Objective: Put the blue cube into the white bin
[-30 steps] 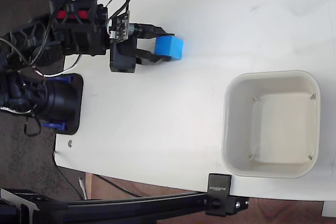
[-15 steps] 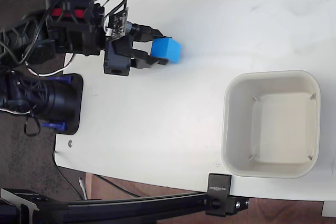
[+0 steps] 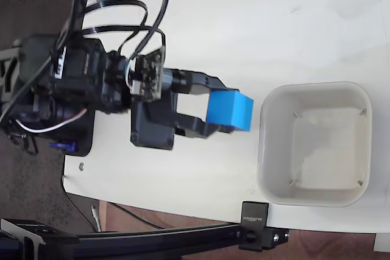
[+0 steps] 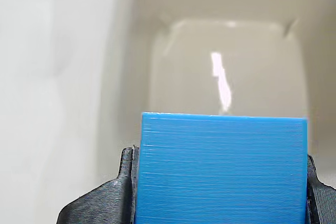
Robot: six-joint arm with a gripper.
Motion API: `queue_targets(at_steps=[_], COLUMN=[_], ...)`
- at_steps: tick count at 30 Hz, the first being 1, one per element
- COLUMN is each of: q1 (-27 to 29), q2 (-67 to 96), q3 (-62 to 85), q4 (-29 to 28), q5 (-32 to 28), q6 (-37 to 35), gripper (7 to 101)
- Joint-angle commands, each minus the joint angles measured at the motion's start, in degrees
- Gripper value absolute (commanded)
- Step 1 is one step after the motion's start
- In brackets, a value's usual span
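Cube carried in the claw, just short of the bin.
Fixed view, left to right: the arm reaches over the white bench; the claw is closed on the blue cube, held off the bench just left of the white bin. The cube looks light, rigid and matte, likely not slippery. The flat opposite side faces, gripped as here, suit the hold.

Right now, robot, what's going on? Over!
End effector shut on the blue cube, carried above the table. White bin just to the cube's right in the fixed view, nothing inside. Nothing between cube and bin.
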Motion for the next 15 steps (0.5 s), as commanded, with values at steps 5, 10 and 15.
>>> queue_targets(at_steps=[5,10,15], q1=[4.8,5.4,6.2], q2=[-11.6,-16.6,-20.2], q3=[-20.5,-24.6,-27.6], q4=[-0.4,-2.8,-4.1], q5=[-8.5,-10.5,-12.1], q6=[-1.1,-0.4,0.1], gripper=[48.9,49.2,61.6])
